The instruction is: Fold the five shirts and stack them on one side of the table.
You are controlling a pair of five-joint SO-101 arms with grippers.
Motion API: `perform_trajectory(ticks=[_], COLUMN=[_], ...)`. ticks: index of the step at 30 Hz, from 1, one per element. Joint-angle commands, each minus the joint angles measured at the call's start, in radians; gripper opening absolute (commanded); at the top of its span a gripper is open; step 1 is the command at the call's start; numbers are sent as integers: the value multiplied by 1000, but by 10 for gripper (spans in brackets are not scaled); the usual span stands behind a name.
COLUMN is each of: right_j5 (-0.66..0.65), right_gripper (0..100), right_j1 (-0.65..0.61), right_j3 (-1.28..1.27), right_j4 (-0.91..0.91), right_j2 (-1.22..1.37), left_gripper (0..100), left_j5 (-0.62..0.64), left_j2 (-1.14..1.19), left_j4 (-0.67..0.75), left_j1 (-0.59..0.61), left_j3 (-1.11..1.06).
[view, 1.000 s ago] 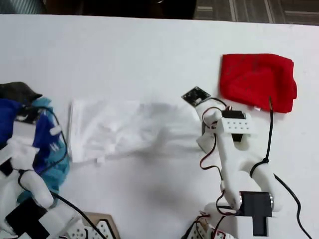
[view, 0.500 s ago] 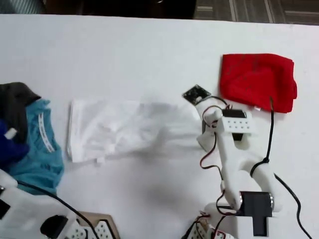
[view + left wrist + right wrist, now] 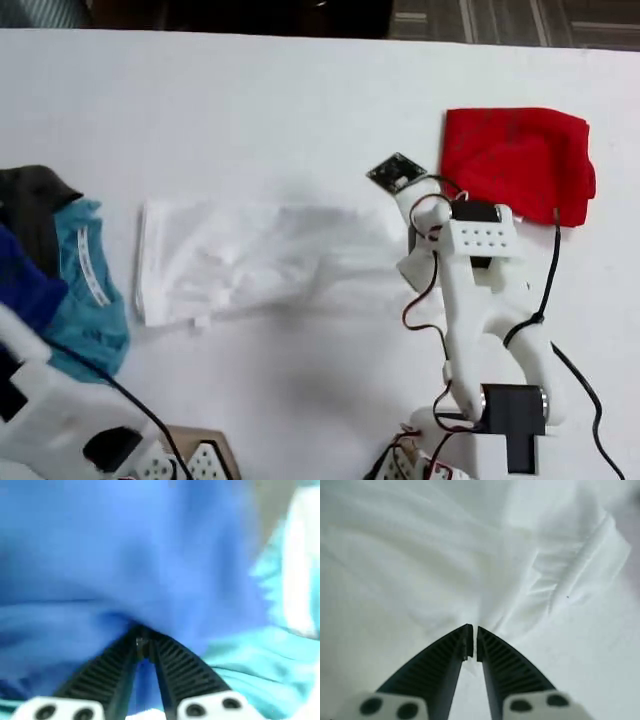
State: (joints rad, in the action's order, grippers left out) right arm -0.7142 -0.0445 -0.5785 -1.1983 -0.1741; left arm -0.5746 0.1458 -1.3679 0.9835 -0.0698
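Note:
A white shirt [image 3: 255, 255] lies folded into a long band at mid-table. My right gripper [image 3: 472, 641] is shut on a pinch of the white shirt [image 3: 420, 565], and creases fan out from the fingertips. The right arm [image 3: 470, 250] stands at the band's right end. A folded red shirt [image 3: 518, 162] rests at the far right. At the left edge a blue shirt [image 3: 22, 285] lies on a teal shirt [image 3: 90, 290] and a black one [image 3: 35, 200]. My left gripper [image 3: 144, 645] is shut on the blue shirt [image 3: 125, 555], with the teal shirt [image 3: 250, 655] beside it.
The left arm's white body [image 3: 60, 420] sits at the near left corner, trailing a black cable. The right arm's base [image 3: 505, 415] and its wires occupy the near right. The table's far strip [image 3: 250, 110] is bare white.
The left arm has drawn back from over the pile to the near left corner, dragging the blue shirt with it. The right arm's wrist shifted slightly farther and to the right.

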Motion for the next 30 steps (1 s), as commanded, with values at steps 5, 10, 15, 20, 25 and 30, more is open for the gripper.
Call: perform_trajectory(ticks=[5,10,15,20,25,30], right_j5=[9,9,8,8,8,9], right_gripper=[22,22,22,22,22,22], right_j1=[-8,-2,1,-1,-1,-7], right_j3=[38,38,38,38,38,61], right_j4=[-7,-7,-8,-7,-7,-12], right_j2=[-58,-58,-58,-58,-58,-59], left_gripper=[25,25,25,25,25,25], left_j5=[63,64,64,3,-133,-147], left_j2=[5,26,100,147,180,152], left_j4=[-157,38,158,173,265,327], left_j1=[-341,-459,-407,-270,-106,-15], left_j3=[35,-168,-248,-217,-203,-202])
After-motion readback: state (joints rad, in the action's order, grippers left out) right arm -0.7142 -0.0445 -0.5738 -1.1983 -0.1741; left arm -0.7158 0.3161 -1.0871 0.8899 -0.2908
